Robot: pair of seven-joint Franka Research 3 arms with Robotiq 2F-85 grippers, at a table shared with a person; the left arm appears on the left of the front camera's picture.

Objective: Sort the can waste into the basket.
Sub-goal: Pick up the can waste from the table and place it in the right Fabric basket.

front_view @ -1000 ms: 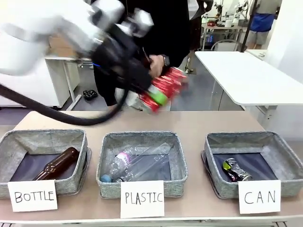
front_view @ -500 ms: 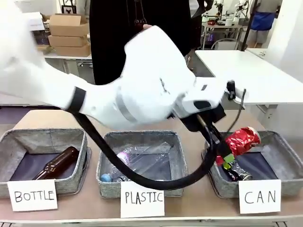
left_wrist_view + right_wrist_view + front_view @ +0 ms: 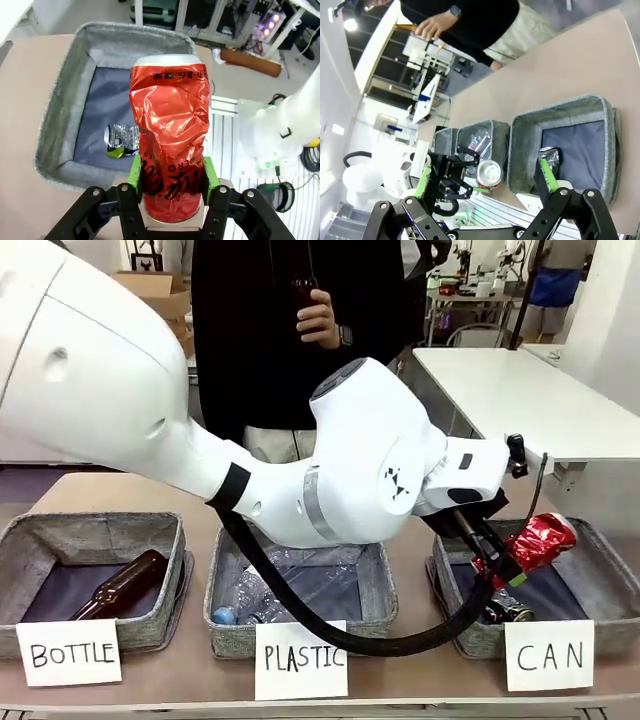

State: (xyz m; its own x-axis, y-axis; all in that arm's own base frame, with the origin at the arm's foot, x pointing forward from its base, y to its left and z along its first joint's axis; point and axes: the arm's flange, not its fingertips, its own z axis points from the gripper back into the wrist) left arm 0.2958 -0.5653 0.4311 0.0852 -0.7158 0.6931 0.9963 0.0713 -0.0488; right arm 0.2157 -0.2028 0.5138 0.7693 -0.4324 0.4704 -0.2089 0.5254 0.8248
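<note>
while the left arm reached across the middle of the table, the left gripper point(image 3: 503, 570) was clamped on the red can point(image 3: 533, 543), with the green pads point(image 3: 134, 172) pressed against both sides of its lower body. the can was crumpled and tilted, and its free end pointed away from the fingers. in the left wrist view the red can point(image 3: 170, 150) stood out straight ahead of the gripper point(image 3: 171, 176), and the can basket point(image 3: 60, 135) lay beyond and below it, so the can hung above the basket's near edge, clear of the dark bottom. a second crushed can point(image 3: 121, 139), dark with silver showing, lay on that bottom, ahead of the fingertips and slightly to their left. in the front view the same basket point(image 3: 600, 560) carried a white card lettered "can" point(image 3: 548, 654).

the right gripper point(image 3: 485, 177) had its fingers point(image 3: 547, 172) spread wide apart with nothing between them. ahead of it lay the can basket point(image 3: 527, 145) and, closer, the left gripper point(image 3: 451, 176) holding the red can point(image 3: 489, 173) end-on.

a person point(image 3: 290, 350) stood at the far side of the table with one hand point(image 3: 318, 320) raised.
</note>
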